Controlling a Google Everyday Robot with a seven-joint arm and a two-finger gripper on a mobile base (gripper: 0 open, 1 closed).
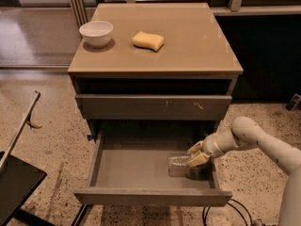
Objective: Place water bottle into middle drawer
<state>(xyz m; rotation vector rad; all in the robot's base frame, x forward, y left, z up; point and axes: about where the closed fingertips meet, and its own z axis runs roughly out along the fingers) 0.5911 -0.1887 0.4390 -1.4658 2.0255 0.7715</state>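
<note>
The middle drawer (127, 166) of the cabinet is pulled wide open, showing its flat grey floor. The water bottle (178, 161), clear and crinkled, lies on its side low in the drawer's right part, at or just above the floor. My gripper (196, 155) reaches in from the right over the drawer's right wall and is shut on the water bottle's right end. My white arm (254, 138) comes in from the lower right.
A shut drawer front (155, 106) with pale scratches sits above the open drawer. On the cabinet top (197, 41) stand a white bowl (96, 33) and a yellow sponge (147, 40). A dark frame (19, 173) stands at the lower left. Cables (230, 211) lie on the floor.
</note>
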